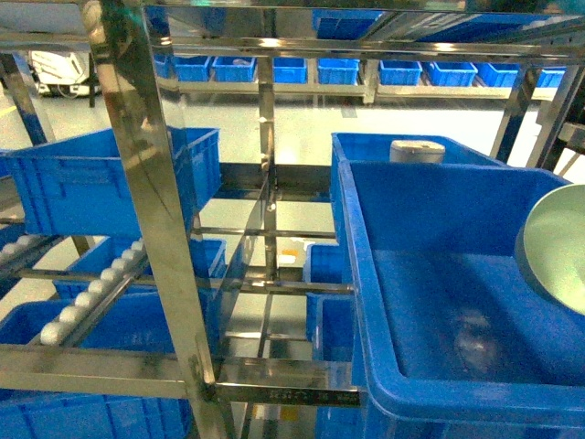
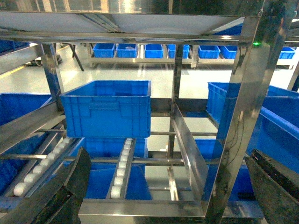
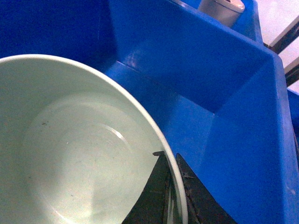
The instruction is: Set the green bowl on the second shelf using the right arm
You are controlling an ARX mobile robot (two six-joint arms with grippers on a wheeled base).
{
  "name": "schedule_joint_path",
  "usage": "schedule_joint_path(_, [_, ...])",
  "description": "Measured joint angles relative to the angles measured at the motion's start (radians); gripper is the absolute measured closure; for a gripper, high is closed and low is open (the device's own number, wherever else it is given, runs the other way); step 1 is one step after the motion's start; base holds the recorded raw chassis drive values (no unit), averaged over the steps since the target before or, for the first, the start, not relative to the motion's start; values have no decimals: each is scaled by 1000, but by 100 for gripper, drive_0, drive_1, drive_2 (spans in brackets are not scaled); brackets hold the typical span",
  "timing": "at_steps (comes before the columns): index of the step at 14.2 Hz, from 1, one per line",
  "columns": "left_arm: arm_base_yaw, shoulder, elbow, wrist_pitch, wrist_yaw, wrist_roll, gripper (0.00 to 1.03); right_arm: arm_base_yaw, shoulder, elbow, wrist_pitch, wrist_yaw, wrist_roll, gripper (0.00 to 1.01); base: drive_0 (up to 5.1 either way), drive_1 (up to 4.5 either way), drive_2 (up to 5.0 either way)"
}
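The right gripper (image 3: 169, 196) is pinching the rim of the green bowl (image 3: 70, 154), one dark finger lying inside the wall and one outside, so it is closed on the bowl; in the head view the green bowl (image 1: 558, 247) is hanging at the right edge of the picture, above the right side of the near blue crate (image 1: 439, 302) on the steel rack (image 1: 146, 201). The grip is taking only a thin strip of glossy rim, so the bowl could be pivoting or slipping out as it is lowered, and its underside could be catching the crate's wall. Most of the bowl is cut off in both views, the arm itself is out of sight, and which shelf level the crate is sitting on is hard to judge. The white container (image 1: 417, 151) is standing in the crate behind. The left gripper (image 2: 168, 186) is showing two dark fingers spread wide apart, holding nothing, in front of the rack.
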Motion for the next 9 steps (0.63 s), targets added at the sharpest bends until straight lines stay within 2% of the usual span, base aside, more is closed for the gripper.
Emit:
schedule_joint_path(5, [0,0,0,0,0,0,5,32,81,70,-35,-44,-30,99,0,0,0])
schedule_joint_path(7, [0,0,0,0,0,0,5,26,121,85,-23,-33,-27,99,0,0,0])
schedule_joint_path(8, [0,0,0,0,0,0,5,19,136,99,-32,-22,-11,91,0,0,0])
schedule_joint_path(9, [0,0,0,0,0,0,5,16,143,103,-31,-26,1,75,0,0,0])
